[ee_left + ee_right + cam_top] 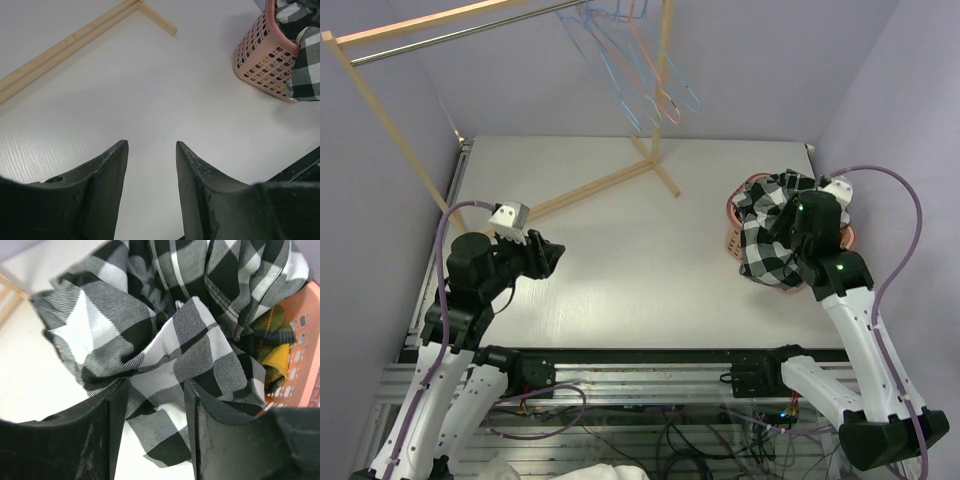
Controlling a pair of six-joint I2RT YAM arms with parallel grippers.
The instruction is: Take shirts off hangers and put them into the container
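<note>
- The right hand (156,385) was poised over the pink container (300,370) at the right side of the desk (640,270). Its two fingers were parted and aimed down into the cloth.
- A fold of the black-and-white checked shirt (100,325) lay in the gap between those fingers. It looked loose rather than pinched, so I took the hand for released (the fingers were plainly not clenched).
- The shirt was heaped in the container, piled above the rim, with one flap spilling over the near side toward the desk.
- Tucked under it, against the container's slotted wall, was a darker yellow-and-green plaid cloth (272,340).
- The left hand (150,144) was well apart from all this, high over the left part of the desk. Its fingers were spread with nothing between them, only bare white surface below.
- The left wrist view showed the container off to the upper right, with the checked cloth hanging over its edge.
- Farther back, the wooden rack (610,180) had its foot across the far half of the desk.
- The light blue and pink wire hangers (640,70) hung bunched together up at the top of the rack, beside its far upright.
</note>
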